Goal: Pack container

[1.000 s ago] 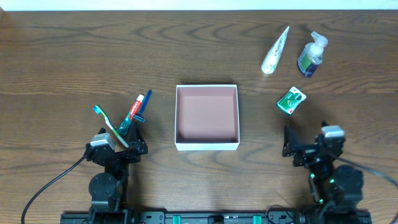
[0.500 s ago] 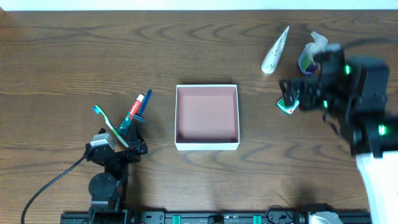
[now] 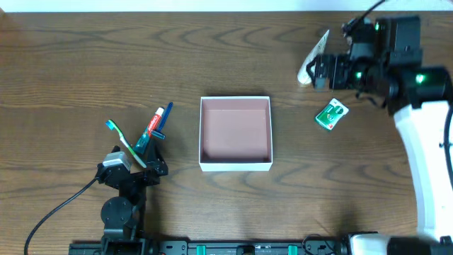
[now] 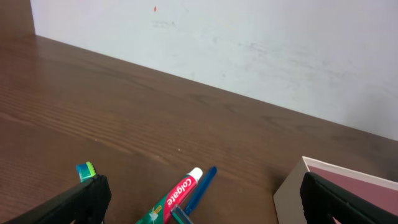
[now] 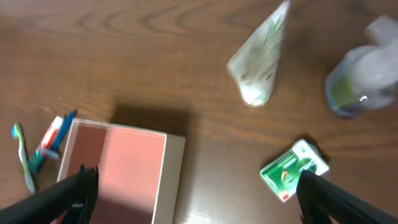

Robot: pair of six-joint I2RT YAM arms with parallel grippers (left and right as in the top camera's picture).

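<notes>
Wooden table (image 3: 71, 57), container (image 3: 236, 167) well apart from right hand (image 3: 320, 72), jaws seemingly spread wide

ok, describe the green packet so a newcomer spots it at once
Start at the white box mid-table and look right. The green packet lies flat there, apart from the white tube. It alone is a small green-and-white rectangle.

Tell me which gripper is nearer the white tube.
Right. The right gripper hovers just beside the white tube at the far right; the left gripper sits at the near left, by the toothbrush.
</notes>
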